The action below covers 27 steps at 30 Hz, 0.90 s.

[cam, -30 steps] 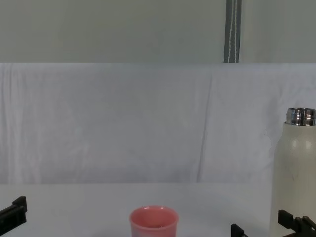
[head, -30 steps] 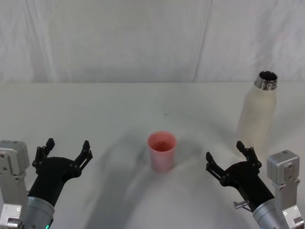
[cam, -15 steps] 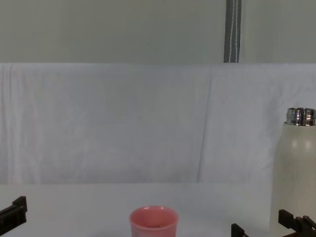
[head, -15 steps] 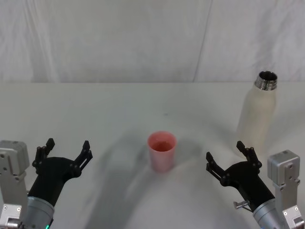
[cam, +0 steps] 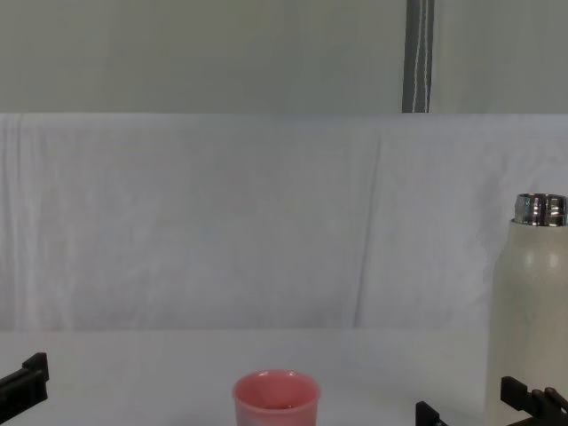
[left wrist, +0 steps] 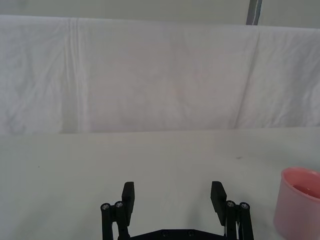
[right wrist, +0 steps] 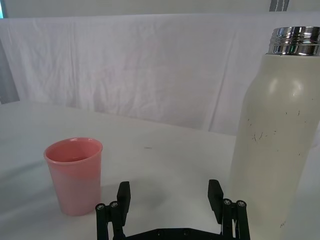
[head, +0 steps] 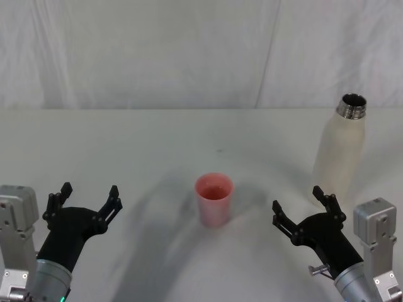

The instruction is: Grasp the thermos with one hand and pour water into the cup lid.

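The cream-white thermos [head: 340, 148] stands upright at the right of the table, its steel neck uncapped; it also shows as the thermos [right wrist: 275, 135] and thermos [cam: 529, 311]. The pink cup lid [head: 213, 199] stands upright at the table's middle, also seen as cup lid [right wrist: 74, 175], cup lid [left wrist: 299, 202] and cup lid [cam: 276, 398]. My right gripper [head: 301, 207] is open, low on the table, just in front of the thermos and apart from it. My left gripper [head: 87, 197] is open at the near left, holding nothing.
A white cloth [head: 189, 56] hangs behind the white table [head: 126, 145]. A grey post [cam: 418, 55] rises behind the cloth. Bare tabletop lies between the cup lid and each gripper.
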Each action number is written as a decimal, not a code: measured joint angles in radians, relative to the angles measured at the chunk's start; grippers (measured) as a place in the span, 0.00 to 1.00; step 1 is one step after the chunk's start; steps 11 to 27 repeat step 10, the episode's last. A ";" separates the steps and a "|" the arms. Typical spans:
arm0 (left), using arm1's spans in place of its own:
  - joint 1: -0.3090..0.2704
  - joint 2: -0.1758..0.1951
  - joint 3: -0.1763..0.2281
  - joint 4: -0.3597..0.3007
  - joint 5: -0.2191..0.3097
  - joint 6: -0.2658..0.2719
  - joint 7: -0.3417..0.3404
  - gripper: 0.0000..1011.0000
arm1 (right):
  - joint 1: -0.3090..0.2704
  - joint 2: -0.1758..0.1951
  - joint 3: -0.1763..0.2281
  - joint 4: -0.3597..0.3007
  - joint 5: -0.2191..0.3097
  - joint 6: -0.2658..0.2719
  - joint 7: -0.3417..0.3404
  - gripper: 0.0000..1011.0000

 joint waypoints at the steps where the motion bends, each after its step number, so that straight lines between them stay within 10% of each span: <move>1: 0.000 0.000 0.000 0.000 0.000 0.000 0.000 0.99 | 0.000 0.000 0.000 0.000 0.000 0.000 0.000 0.99; 27: 0.000 0.000 0.000 0.000 0.000 0.000 0.000 0.99 | 0.000 0.000 0.000 0.000 0.000 0.000 0.000 0.99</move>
